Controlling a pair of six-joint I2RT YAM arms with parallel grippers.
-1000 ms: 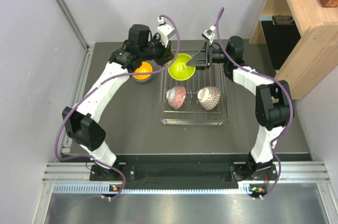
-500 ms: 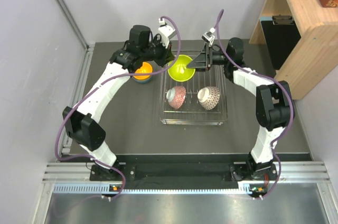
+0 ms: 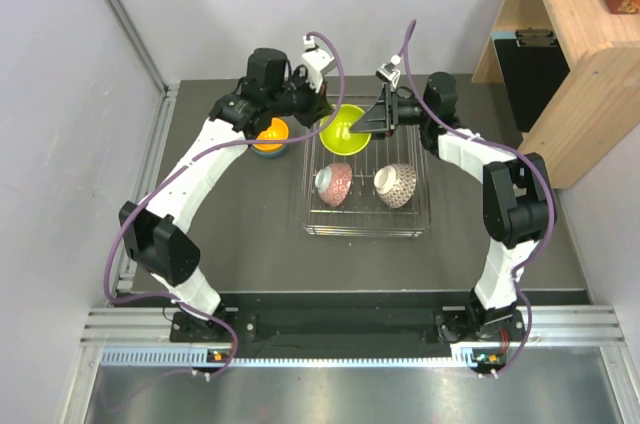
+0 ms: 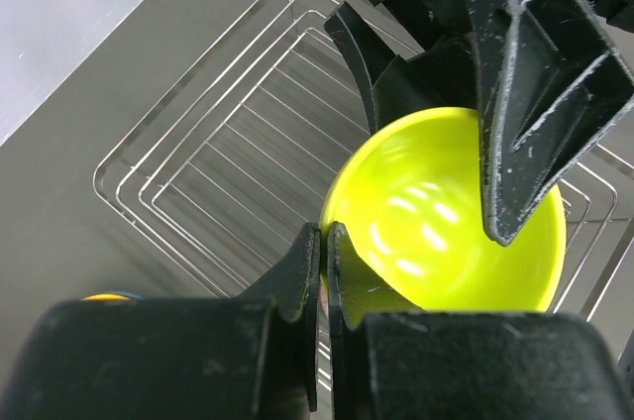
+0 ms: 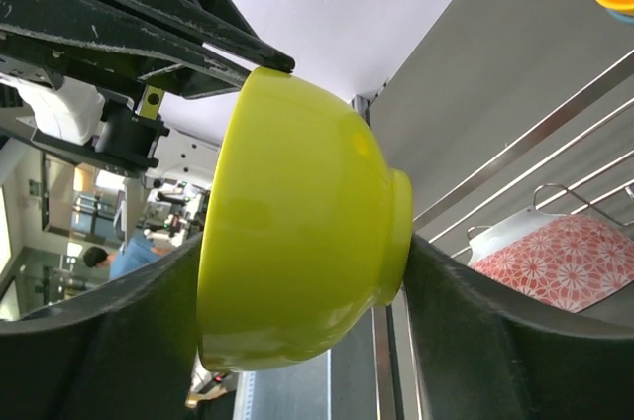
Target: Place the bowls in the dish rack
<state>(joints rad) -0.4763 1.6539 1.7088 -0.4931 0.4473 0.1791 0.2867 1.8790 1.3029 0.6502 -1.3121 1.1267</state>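
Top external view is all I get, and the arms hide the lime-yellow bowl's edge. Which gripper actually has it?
Observer: The left wrist view shows the left gripper shut on the rim of the lime-yellow bowl.
Operator: And the right one?
Observer: In the right wrist view the right gripper straddles the bowl, with one finger at its mouth side and one by its foot. I cannot tell whether they press on it.
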